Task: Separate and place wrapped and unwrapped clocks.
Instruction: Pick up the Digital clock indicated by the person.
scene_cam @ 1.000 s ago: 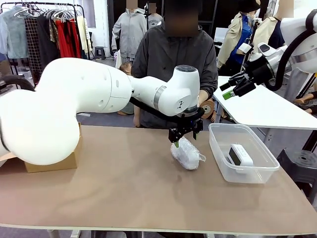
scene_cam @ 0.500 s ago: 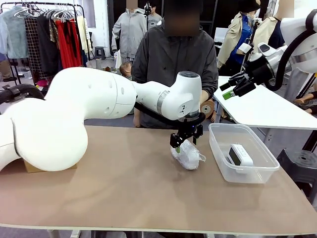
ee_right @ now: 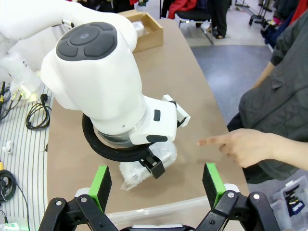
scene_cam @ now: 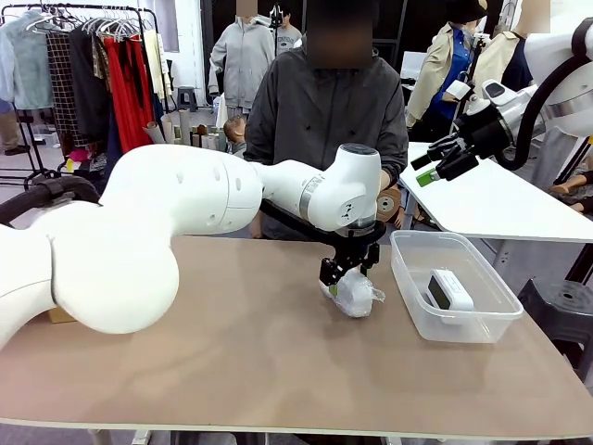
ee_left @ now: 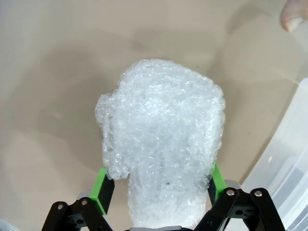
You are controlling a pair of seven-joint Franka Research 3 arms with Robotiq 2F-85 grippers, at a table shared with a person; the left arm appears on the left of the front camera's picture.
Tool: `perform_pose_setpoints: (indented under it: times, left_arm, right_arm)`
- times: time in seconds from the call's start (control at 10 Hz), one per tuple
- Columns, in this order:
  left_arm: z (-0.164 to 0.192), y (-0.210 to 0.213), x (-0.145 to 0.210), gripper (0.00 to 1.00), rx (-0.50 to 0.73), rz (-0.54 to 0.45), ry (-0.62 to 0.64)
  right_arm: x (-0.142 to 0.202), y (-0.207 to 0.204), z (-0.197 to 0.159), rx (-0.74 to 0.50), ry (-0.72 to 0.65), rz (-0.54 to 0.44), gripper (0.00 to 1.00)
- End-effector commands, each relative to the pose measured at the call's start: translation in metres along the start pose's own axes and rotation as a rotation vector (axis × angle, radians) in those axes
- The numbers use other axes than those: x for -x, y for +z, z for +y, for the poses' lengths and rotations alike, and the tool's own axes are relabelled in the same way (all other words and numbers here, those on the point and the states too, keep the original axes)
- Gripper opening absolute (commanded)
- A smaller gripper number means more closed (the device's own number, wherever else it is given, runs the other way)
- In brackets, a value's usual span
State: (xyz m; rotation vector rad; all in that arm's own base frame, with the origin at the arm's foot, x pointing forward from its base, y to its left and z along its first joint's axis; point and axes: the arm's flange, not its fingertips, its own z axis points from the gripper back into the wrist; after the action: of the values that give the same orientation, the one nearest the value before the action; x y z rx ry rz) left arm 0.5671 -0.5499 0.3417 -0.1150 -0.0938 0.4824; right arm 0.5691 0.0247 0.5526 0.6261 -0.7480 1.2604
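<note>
Claw [ee_left: 159, 185] of my left arm straddles a bubble-wrapped clock [ee_left: 163, 139] lying on the worktop [scene_cam: 232, 371], right of centre and towards the far edge. The green pads [ee_left: 102, 190] stand wide, one at each flank of the lump and against the wrap; whether they are squeezing it I cannot tell.

In the left wrist view, the bundle's long axis runs straight away from my wrist, so the pads cross its narrower width. In the front view the wrapped clock [scene_cam: 355, 294] slants from far left to near right, a loose tuft of wrap pointing at the clear tub [scene_cam: 408, 269].

That tub sits just beside the lump on its right, with a narrow strip of bare board between them; its rim [ee_left: 288, 159] cuts the corner of the wrist view. The worktop lies open to the left of the lump and all along the near side. A cardboard box [ee_right: 144, 29] sits at the far left end.

The bare white clock [scene_cam: 449, 290] rests in the tub, its long axis running near to far, its dark screen turned left.

A person's hand [ee_right: 243, 147] lies at the far edge, near my left wrist, one finger stretched toward the bundle.

My right claw [scene_cam: 428, 171] hangs high, off past the worktop's right end, pads spread on nothing.
</note>
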Motion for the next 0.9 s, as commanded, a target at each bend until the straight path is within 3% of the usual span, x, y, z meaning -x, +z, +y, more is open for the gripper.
perform_pose_setpoints:
  times: [0.0,0.3,0.8]
  left_arm:
    - [-0.013,0.002,-0.002,0.63,-0.017,0.007,0.017]
    - [-0.012,0.003,-0.002,0.03,-0.018,0.003,0.022]
    - [-0.005,0.048,-0.003,0.0,-0.054,-0.016,-0.05]
  right_arm:
    - [-0.001,0.001,0.0,-0.001,0.005,0.0,1.0]
    - [-0.001,0.001,0.0,-0.001,0.005,0.0,1.0]
    - [-0.001,0.001,0.0,-0.001,0.005,0.0,1.0]
